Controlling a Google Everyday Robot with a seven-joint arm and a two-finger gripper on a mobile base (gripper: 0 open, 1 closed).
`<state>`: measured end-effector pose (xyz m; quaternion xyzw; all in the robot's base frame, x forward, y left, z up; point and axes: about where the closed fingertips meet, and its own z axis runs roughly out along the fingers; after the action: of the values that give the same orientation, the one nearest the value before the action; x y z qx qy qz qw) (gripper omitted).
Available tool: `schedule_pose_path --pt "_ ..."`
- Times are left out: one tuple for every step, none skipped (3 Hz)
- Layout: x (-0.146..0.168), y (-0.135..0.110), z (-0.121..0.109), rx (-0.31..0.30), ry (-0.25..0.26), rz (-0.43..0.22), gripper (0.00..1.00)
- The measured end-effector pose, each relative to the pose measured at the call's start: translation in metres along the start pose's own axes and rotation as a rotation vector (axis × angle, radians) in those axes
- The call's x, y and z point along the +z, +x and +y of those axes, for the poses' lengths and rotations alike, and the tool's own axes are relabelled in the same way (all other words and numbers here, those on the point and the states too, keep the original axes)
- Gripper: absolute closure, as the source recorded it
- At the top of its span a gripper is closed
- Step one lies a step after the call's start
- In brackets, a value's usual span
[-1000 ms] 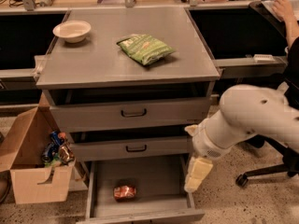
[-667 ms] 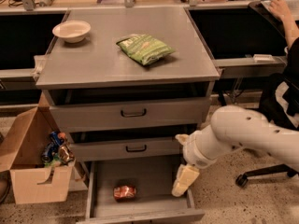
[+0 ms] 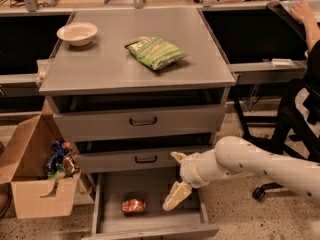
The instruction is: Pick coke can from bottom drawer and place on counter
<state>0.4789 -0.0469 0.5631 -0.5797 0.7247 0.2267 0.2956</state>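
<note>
The coke can point(image 3: 133, 206) lies on its side on the floor of the open bottom drawer point(image 3: 112, 184), towards the left front. My gripper point(image 3: 175, 191) hangs over the drawer's right half, a short way right of the can and not touching it. One pale finger point(image 3: 173, 197) points down into the drawer, another point(image 3: 178, 157) sits up by the middle drawer front. It holds nothing. The counter point(image 3: 100, 64) is the grey cabinet top above.
A white bowl point(image 3: 77, 33) and a green snack bag point(image 3: 156, 52) sit on the counter. An open cardboard box point(image 3: 30, 184) with rubbish stands left of the cabinet. A seated person and office chair point(image 3: 300, 114) are at the right. Two upper drawers are shut.
My arm has swung left and down from beside the drawer's right wall. The gripper now hangs over the drawer's inside, closer to the can. The can has not moved.
</note>
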Motion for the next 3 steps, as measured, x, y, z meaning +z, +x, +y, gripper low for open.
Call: schedule_pose_path --pt "0.013 0.01 0.008 0.017 -0.03 -0.004 0.0" --pt "0.013 0.01 0.008 0.017 -0.03 -0.004 0.0" --pt "0.065 0.044 -0.004 -0.01 -0.021 -0.041 0.0"
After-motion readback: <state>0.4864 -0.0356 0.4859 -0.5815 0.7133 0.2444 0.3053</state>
